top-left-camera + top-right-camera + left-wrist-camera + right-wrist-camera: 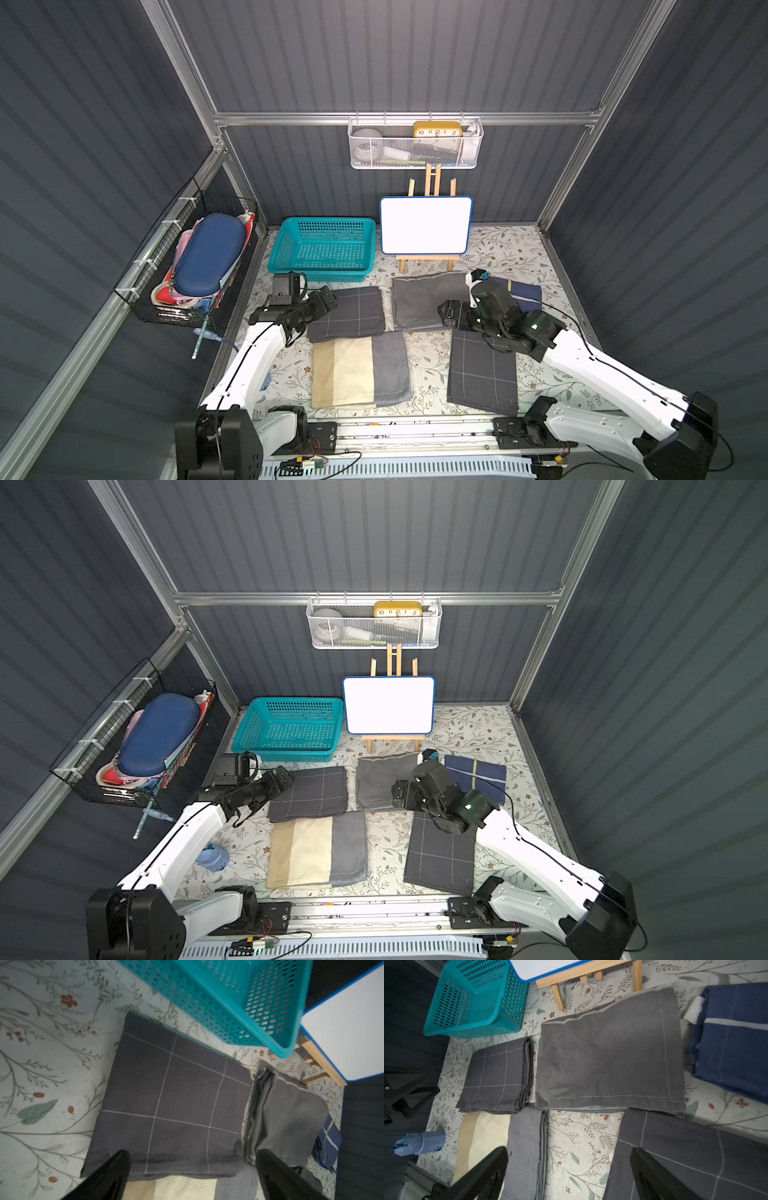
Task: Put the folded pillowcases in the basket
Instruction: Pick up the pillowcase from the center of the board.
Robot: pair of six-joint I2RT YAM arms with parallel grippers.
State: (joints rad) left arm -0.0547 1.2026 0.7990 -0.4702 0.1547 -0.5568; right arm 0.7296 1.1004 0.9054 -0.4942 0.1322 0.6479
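Observation:
The teal basket (324,222) (291,702) stands empty at the back left of the table. Several folded pillowcases lie flat in front of it. My left gripper (328,302) (192,1153) is open at the left edge of a dark grid-lined pillowcase (353,311) (176,1105), its fingers above the cloth. Well above the table, my right gripper (446,313) (569,1150) stands open and holds nothing. It hangs at the near edge of a plain grey pillowcase (424,299) (608,1057).
A beige-and-grey pillowcase (357,370), a second grid-lined one (482,374) and a navy one (525,293) also lie on the table. A whiteboard on an easel (426,224) stands right of the basket. A black wire basket (195,266) hangs on the left wall.

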